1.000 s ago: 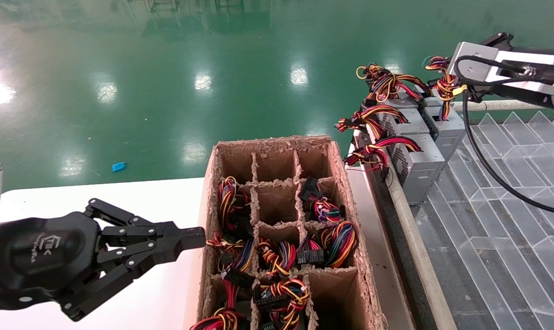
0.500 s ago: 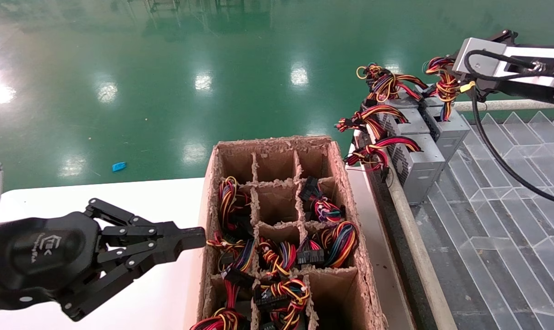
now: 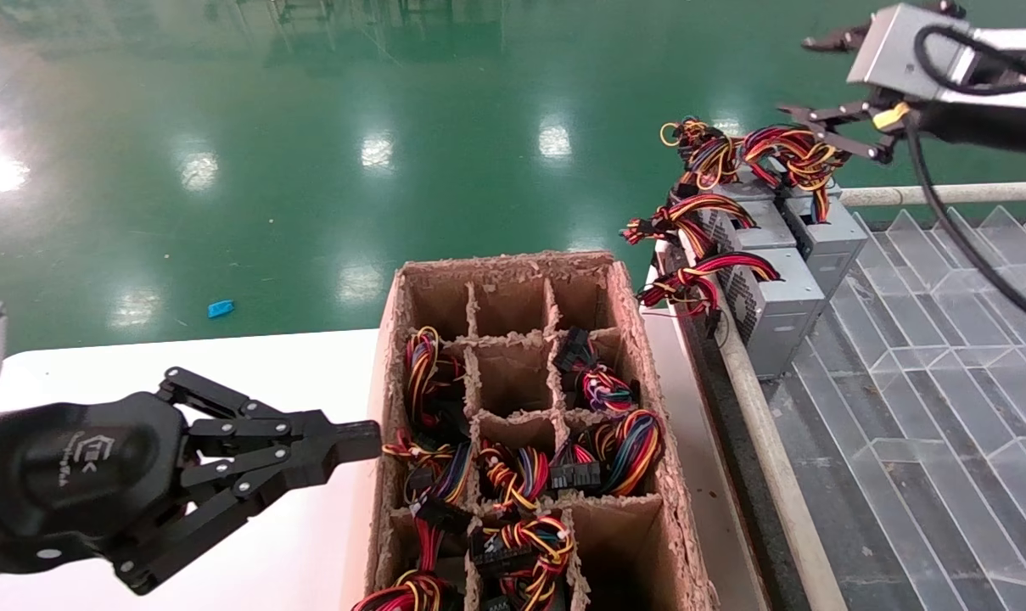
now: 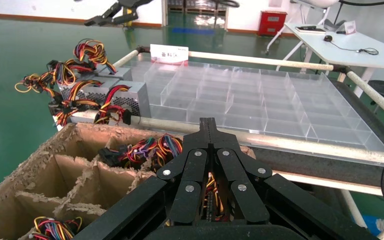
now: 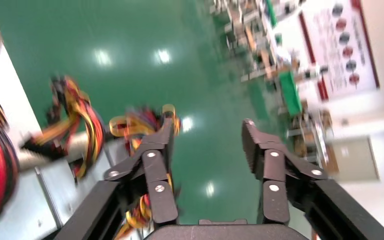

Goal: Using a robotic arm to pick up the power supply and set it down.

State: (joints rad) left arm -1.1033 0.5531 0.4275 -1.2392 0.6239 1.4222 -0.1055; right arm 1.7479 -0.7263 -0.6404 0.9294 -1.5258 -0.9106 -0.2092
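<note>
In the head view, the right gripper (image 3: 826,89) of the robotic arm (image 3: 945,59) hangs above the far end of a row of grey units, its jaws spread and empty. The power supply (image 3: 822,238) it was presumably meant for stands upright at that far end, beside the others, on the near edge of the clear divided tray (image 3: 928,382); its wire bundle (image 3: 797,157) lies on top, just below the open jaws. That spread suggests the arm is not carrying anything at this point. The left gripper (image 3: 356,441) is parked over the white bench (image 3: 292,373), jaws pressed together, its tip held above the rim of the cardboard box (image 3: 627,314). The box is split by cardboard dividers; most near cells hold coiled coloured wires with black connectors, while the far row looks empty.

The left wrist view shows the closed left gripper (image 4: 209,125) pointing across the box (image 4: 40,165) toward the tray (image 4: 260,100), whose clear compartments hold nothing visible apart from the supplies (image 4: 105,92) along one edge.

The right wrist view, smeared by motion, shows the right gripper (image 5: 207,130) wide open with only green floor between the jaws and wires (image 5: 80,125) off to one side.
</note>
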